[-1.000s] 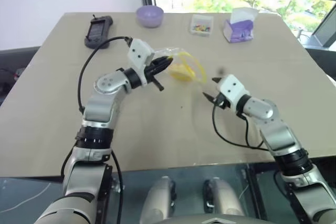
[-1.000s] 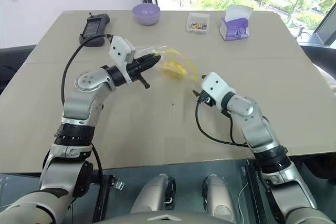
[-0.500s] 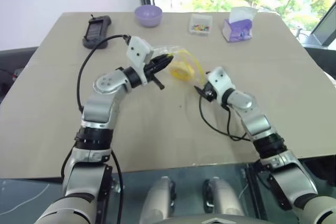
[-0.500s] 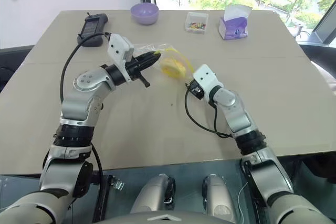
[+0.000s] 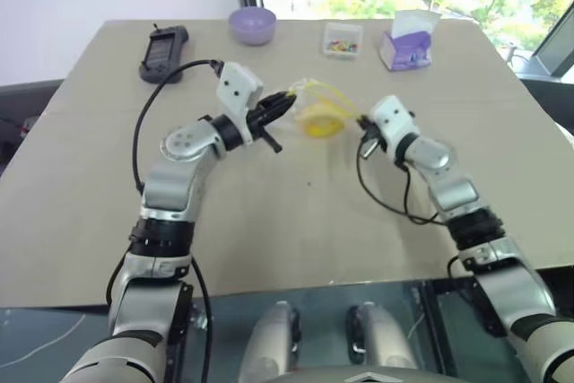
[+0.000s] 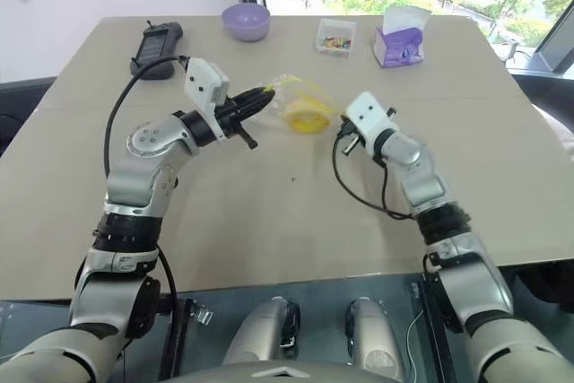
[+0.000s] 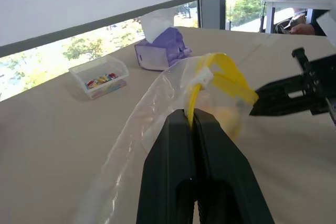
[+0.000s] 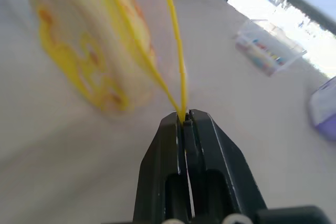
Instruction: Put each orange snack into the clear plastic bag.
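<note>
- Above the middle of the tan table (image 5: pixel 269 221), the clear plastic bag (image 5: pixel 316 107) hangs stretched between my two grippers, off the surface.
- My left gripper (image 5: pixel 285 105) is clenched on one end of the bag's yellow seal strip (image 7: pixel 218 74); left wrist view shows the strip pinched between the black fingers (image 7: pixel 173 150), film draping down beside them.
- My right gripper (image 8: pixel 184 120) is clamped on the other end of the strip; right wrist view shows the yellow edge running straight into the closed fingertips.
- The orange snack (image 6: pixel 308 116) sits inside the bag, between the two grippers, seen through the film as a round yellow-orange shape.
- Far edge of the table, well apart from the bag: purple bowl (image 5: pixel 256 26), small clear box of coloured bits (image 5: pixel 343 42), purple tissue pack (image 5: pixel 408 45).
- Black handheld device (image 5: pixel 164 52) lies at the far left corner of the table.
</note>
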Robot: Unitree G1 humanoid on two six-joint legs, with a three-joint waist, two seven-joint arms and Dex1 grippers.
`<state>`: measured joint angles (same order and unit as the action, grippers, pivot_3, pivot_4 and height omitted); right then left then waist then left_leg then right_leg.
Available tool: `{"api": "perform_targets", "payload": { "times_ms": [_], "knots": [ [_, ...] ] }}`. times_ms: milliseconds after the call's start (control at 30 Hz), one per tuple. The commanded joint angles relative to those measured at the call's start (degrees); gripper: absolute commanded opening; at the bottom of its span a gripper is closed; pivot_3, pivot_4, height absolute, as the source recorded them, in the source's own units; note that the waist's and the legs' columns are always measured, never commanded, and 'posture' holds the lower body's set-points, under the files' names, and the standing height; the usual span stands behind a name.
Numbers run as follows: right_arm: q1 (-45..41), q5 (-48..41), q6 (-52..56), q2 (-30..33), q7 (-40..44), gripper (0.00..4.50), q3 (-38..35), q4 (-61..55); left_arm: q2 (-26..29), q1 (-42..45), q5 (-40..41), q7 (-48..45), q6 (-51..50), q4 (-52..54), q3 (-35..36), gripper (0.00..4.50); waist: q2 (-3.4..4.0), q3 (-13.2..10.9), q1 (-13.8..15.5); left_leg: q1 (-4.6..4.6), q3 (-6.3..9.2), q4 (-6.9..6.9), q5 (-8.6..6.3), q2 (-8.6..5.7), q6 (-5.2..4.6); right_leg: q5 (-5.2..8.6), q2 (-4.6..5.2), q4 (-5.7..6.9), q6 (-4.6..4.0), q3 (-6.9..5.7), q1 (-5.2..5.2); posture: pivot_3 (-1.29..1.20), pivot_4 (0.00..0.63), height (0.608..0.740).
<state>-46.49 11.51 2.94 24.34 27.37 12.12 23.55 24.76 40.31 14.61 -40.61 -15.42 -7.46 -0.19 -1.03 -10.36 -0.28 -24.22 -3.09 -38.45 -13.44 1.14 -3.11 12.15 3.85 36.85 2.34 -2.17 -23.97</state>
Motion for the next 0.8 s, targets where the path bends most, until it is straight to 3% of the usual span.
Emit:
{"api": "perform_targets", "payload": {
  "times_ms": [33, 167, 400, 533, 633, 700, 800],
  "knots": [
    [-5.86, 4.48, -5.19, 6.11, -2.23, 0.04, -1.69, 0.49, -0.96, 4.39, -3.60, 1.14, 7.44, -5.43, -0.84, 0.00, 0.00, 0.00, 0.02, -0.04, -0.01, -0.01, 0.00, -0.01, -0.01, 0.00, 0.00, 0.00, 0.00, 0.01, -0.05, 0.00, 0.150, 0.740],
    [-4.12, 6.42, -6.03, 10.36, -1.90, 0.04, -1.64, -3.21, -0.76, 3.09, -6.35, -0.74, 12.89, -7.54, -3.10, 0.00, -0.09, 0.06, -0.37, -0.01, -0.08, 0.06, 0.01, 0.05, 0.03, 0.00, -0.05, -0.02, 0.00, 0.05, -0.05, 0.00, 0.150, 0.740],
    [15.53, 6.87, 0.99, 11.65, 3.03, 0.04, -0.69, -21.71, 1.78, -10.16, -10.59, -3.35, 16.66, 0.21, -8.23, 0.00, -0.06, 0.06, -0.39, -0.63, -0.56, 0.15, -0.04, 0.09, -0.03, 0.03, 0.02, 0.01, 0.10, 0.53, -0.88, 0.00, 0.150, 0.740],
    [23.71, 5.19, 6.37, 11.54, 6.46, 0.04, -1.11, -30.23, 3.04, -14.65, -10.41, -3.71, 16.27, 5.26, -8.14, 0.00, -0.06, 0.06, -0.02, -0.57, -0.55, 0.11, -0.06, 0.11, -0.06, 0.04, 0.02, 0.01, 0.10, 0.49, -0.82, 0.00, 0.150, 0.740],
    [26.16, 3.83, 7.87, 12.61, 8.56, 0.89, -2.53, -33.34, 4.06, -15.72, -10.50, -3.83, 18.49, 6.51, -7.30, 0.00, -0.06, 0.06, -0.06, -0.51, -0.56, -0.02, -0.19, 0.11, -0.33, -0.01, 0.01, 0.03, 0.13, 0.52, -0.78, 0.00, 0.150, 0.740],
    [27.75, 0.24, 9.00, 12.90, 10.26, 1.73, -4.97, -36.20, 5.17, -16.18, -11.25, -4.11, 21.58, 6.07, -7.02, 0.00, -0.06, 0.06, -0.07, -0.45, -0.56, -0.11, -0.15, 0.13, -0.39, -0.17, 0.01, 0.03, 0.18, 0.52, -0.71, 0.00, 0.150, 0.740],
    [29.19, -4.89, 9.77, 14.54, 14.38, 1.73, -7.67, -40.76, 6.04, -16.41, -12.05, -3.92, 24.63, 5.34, -7.10, 0.00, -0.06, 0.06, -0.04, -0.44, -0.56, -0.13, -0.06, 0.15, -0.45, -0.29, 0.00, 0.03, 0.17, 0.52, -0.70, 0.00, 0.150, 0.740]
  ]
}}
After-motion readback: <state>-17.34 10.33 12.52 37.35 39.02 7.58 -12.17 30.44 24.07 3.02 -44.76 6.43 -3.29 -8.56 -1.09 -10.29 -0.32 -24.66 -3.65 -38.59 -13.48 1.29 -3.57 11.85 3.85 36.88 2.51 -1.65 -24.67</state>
